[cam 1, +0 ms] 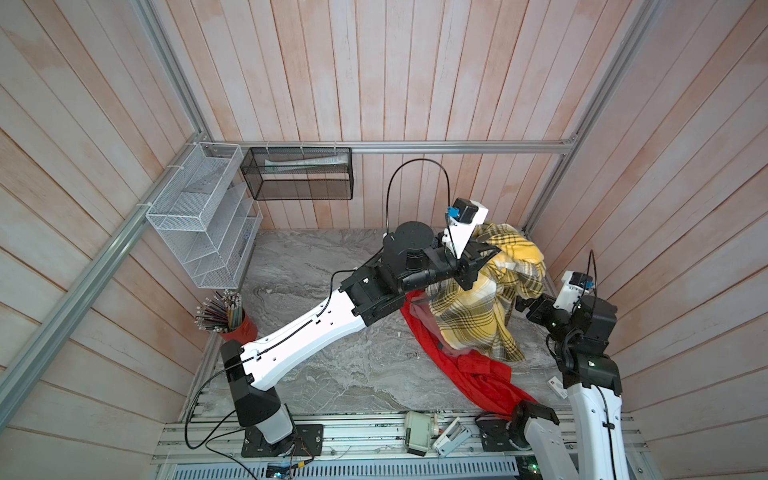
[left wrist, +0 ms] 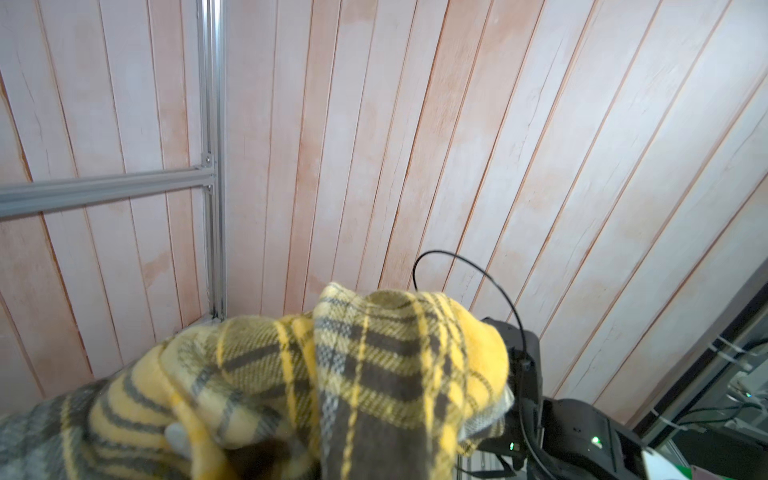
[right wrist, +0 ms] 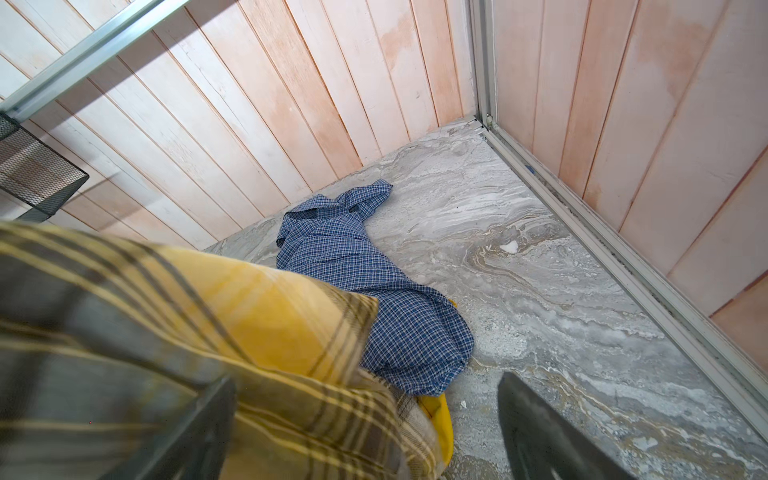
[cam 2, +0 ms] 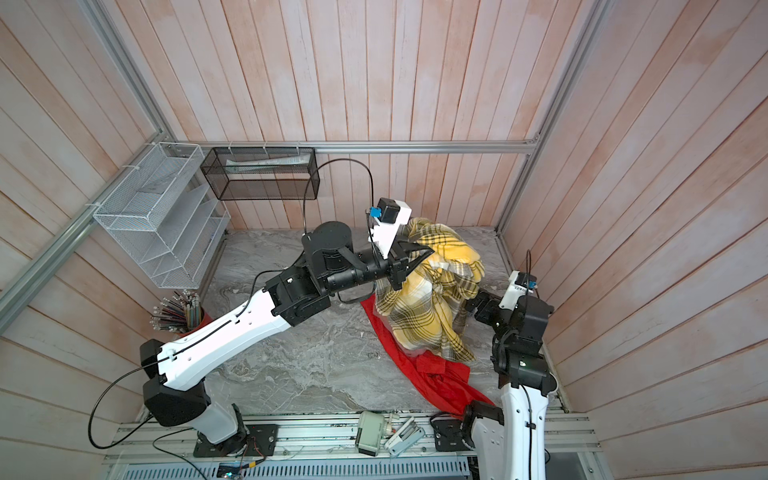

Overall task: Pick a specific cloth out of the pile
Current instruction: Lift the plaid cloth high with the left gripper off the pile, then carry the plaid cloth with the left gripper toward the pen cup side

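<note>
The cloth (cam 1: 478,316) (cam 2: 424,316), a yellow plaid shirt with dark and white stripes, hangs lifted at the back right of the marble table. My left gripper (cam 1: 484,255) (cam 2: 411,253) is shut on its upper folds. In the left wrist view the cloth (left wrist: 353,374) covers the jaws. My right gripper (cam 1: 523,305) (cam 2: 471,301) (right wrist: 370,432) stands open against the cloth's right side, with plaid fabric (right wrist: 208,311) draped between its fingers. Of the pile, a red garment (cam 1: 469,374) (cam 2: 436,374) lies under the cloth and a blue small-checked shirt (right wrist: 374,291) lies behind it.
A white wire rack (cam 1: 199,224) and a black mesh basket (cam 1: 299,174) hang on the back-left walls. A red cup of pencils (cam 1: 232,320) stands at the left table edge. Small devices (cam 1: 419,432) lie on the front rail. Wooden walls stand close on the right.
</note>
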`<state>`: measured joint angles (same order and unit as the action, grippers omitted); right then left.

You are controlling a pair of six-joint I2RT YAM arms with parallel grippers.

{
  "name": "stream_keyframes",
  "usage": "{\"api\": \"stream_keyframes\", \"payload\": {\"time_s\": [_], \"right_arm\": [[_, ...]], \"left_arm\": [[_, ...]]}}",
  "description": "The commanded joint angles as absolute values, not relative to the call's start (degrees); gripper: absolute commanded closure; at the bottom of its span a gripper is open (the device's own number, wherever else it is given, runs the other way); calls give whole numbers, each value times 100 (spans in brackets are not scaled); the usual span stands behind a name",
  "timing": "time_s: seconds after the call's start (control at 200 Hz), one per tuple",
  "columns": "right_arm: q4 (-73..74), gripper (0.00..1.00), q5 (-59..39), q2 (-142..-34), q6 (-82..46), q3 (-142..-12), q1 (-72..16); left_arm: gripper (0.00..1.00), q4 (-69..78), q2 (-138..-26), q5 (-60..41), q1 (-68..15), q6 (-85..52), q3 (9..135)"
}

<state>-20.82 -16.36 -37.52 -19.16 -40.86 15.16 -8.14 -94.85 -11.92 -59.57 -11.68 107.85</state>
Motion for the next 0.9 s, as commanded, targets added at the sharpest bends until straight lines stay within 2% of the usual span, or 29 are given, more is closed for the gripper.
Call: {"api": "stream_keyframes", "payload": {"time_s": [0.0,0.185,0.325,0.895], "right_arm": [[-1956,2,-1606,-3691,-1810,-4002,1549],[-1857,2,-1795,-3683,-1748,-3982,1548],[-1722,2,-2030,-3650,-1740,-3916,1562],[-1106,2,-3082,-3428,-1949,-3632,1550]], "left_arm": [[91,-408,-9445,-1151,-5968,-1152,11185],[91,-603,-9462,-799,-5941,-918,11501],[100,-606,-9298,-423,-5859,-701,11510],[100,-328,-7843,1013,-5520,218,10604]]}}
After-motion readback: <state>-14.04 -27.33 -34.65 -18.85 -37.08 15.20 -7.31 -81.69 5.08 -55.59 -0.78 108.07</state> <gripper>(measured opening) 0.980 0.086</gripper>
